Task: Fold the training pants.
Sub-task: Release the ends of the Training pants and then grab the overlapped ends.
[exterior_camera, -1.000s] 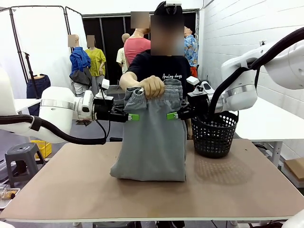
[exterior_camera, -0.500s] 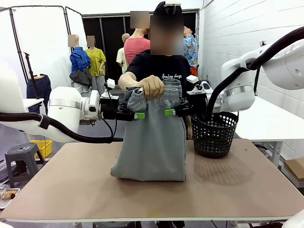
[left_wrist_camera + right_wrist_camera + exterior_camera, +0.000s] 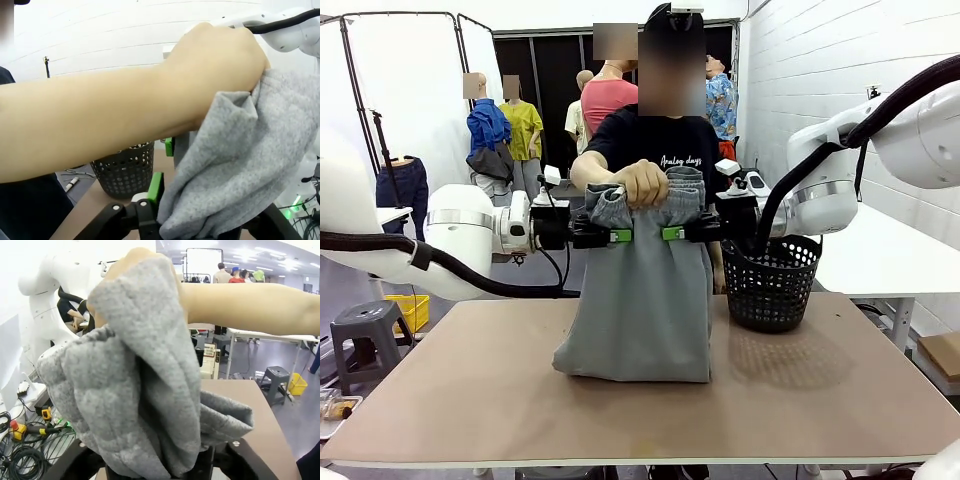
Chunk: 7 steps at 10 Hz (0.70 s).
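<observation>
Left pincer, left of centre: reaches in sideways at the left edge of the training pants, just under the gathered waistband. In the left wrist view grey fabric sits between its fingers, with one green pad against the cloth. Cannot tell if it is clamped yet or only around the fabric.

Centre: the person's hand holds the waistband bunched at the top. The pants hang straight down and the lower end rests smooth on the counter.

Right pincer, just right of centre: mirrored on the right edge at the same height. The right wrist view shows a thick wad of fabric between its fingers. Grip also cannot be told.

Black mesh basket, right of the pants: stands on the counter near the hanging cloth.

Step in hand looks like the handover grab. To do it well, each side should bite through all layers below the elastic at equal height, and both grips should be firm before the hand lets go. After that, spread the pants evenly and keep the cloth off the basket.
</observation>
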### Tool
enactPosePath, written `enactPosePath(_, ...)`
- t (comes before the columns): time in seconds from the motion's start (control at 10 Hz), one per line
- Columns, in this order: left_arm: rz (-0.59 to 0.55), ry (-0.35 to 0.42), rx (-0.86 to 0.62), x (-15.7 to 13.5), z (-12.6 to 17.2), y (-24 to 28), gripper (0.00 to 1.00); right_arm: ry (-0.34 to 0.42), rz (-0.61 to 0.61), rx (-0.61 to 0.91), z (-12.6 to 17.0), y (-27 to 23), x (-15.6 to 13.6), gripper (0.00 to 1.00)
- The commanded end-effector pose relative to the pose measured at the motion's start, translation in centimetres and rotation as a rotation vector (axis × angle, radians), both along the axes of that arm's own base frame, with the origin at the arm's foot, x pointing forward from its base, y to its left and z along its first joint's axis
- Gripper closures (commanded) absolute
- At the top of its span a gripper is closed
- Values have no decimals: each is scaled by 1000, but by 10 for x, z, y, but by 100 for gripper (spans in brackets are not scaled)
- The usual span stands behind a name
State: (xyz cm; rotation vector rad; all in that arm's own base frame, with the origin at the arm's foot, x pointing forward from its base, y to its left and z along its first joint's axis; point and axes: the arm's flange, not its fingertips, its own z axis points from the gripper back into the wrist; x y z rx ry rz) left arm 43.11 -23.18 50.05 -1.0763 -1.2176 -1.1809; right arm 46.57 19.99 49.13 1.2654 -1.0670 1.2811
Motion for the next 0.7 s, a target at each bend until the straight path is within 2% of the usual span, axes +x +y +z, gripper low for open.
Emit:
enactPosePath(0.0,22,-7,8,1,-1,2,100,17,-29,9,6,5,7,100)
enactPosePath(0.4,19,-4,-3,0,-1,2,100,12,-19,0,6,5,8,100)
enactPosePath(0.6,27,4,-56,1,-2,3,100,25,-24,4,5,9,10,100)
